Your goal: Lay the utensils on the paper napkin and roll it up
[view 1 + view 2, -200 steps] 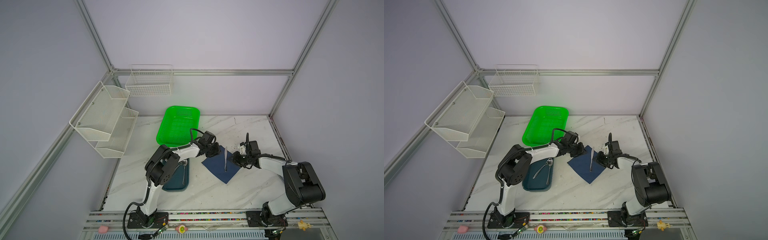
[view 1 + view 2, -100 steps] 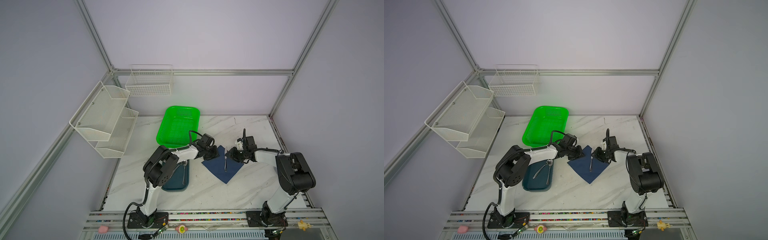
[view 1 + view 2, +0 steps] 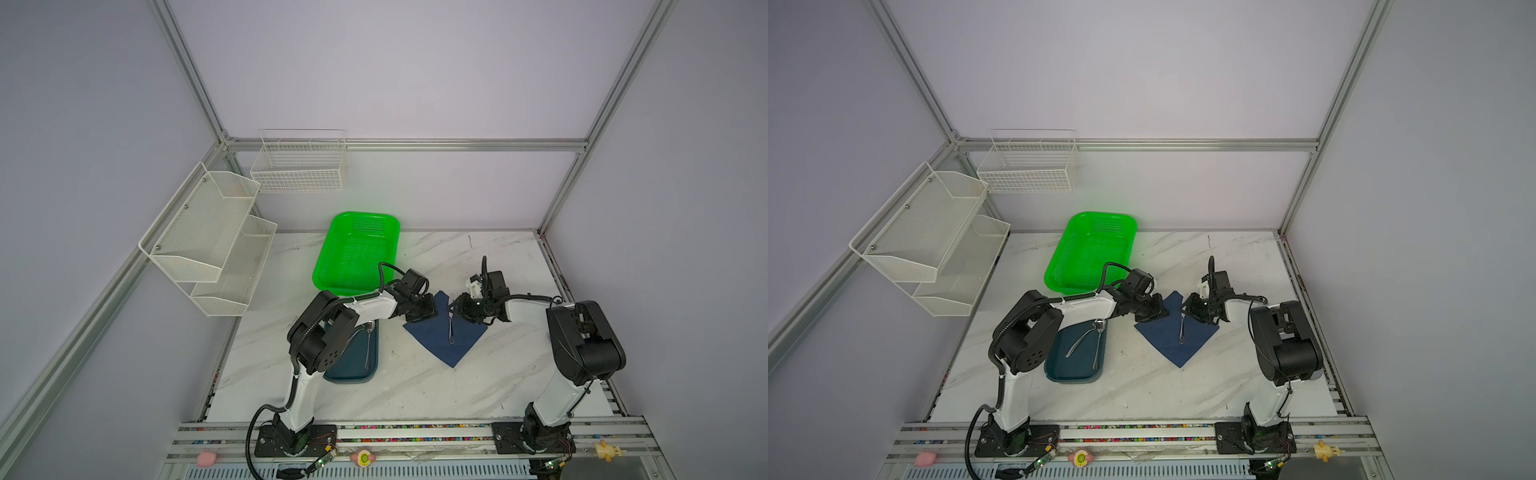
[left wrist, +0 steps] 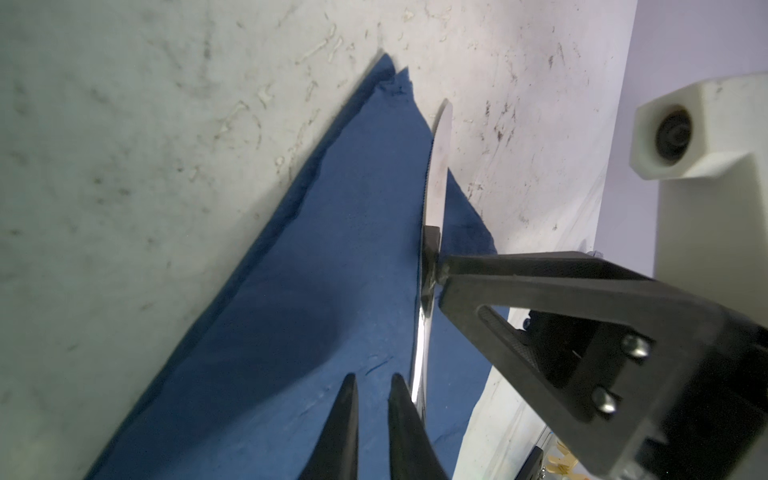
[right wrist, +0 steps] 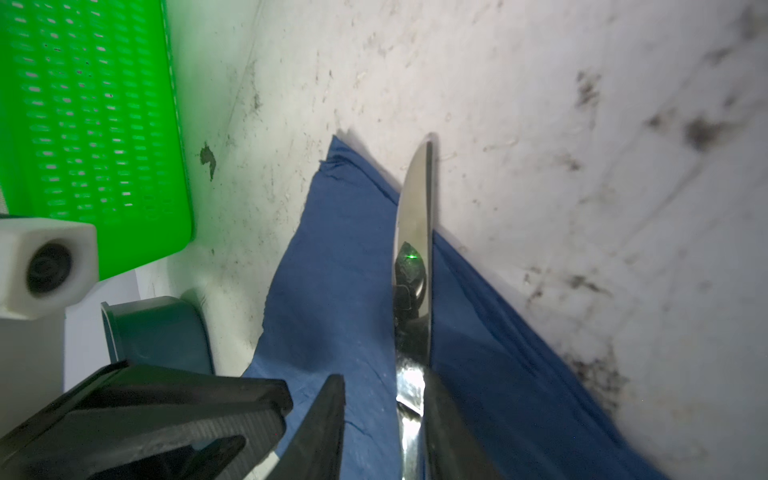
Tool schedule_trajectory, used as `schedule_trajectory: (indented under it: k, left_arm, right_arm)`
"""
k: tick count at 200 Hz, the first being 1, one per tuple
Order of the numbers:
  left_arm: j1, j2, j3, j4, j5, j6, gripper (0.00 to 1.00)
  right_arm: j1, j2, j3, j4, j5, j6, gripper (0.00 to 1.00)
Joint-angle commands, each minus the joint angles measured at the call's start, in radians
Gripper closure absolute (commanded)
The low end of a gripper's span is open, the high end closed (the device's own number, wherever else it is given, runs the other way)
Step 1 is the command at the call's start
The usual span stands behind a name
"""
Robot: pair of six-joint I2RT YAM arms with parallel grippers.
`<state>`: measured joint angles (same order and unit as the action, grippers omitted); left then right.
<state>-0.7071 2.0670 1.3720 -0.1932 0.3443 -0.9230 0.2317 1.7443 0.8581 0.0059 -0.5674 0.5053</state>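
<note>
Napkin [image 3: 445,332]: dark navy square, flat on the surface, turned diamond-wise, right of the teal tray [image 3: 1059,370]; far corner slightly rumpled. Knife [image 3: 1182,330]: shiny silver, across napkin's middle, blade tip past its far edge. Fork [image 3: 1080,341] and spoon [image 3: 1098,345]: silver, side by side inside the tray.

Both grippers are crowding the dark navy paper napkin [image 3: 446,336] mid-table, boxing in the silver knife [image 3: 1182,330]. Bright green perforated basket [image 3: 357,249] is blocking the back-left; white marble tabletop [image 3: 415,386] along the front edge is lying open.
</note>
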Motion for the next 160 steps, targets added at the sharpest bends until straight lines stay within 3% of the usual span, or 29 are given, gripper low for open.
schedule_trajectory:
  k: [1, 95, 160]
  left_arm:
    - [0.005, 0.013, -0.013, -0.002, 0.010, 0.021, 0.85]
    - [0.010, 0.000, 0.000, -0.026, -0.015, 0.040, 0.85]
    - [0.009, -0.169, 0.009, -0.094, -0.105, 0.150, 0.83]
  right_arm:
    - [0.009, 0.025, 0.025, 0.002, 0.006, -0.017, 0.66]
    - [0.011, 0.052, 0.050, -0.018, -0.003, -0.036, 0.65]
    - [0.011, -0.059, 0.054, -0.048, -0.024, -0.049, 0.64]
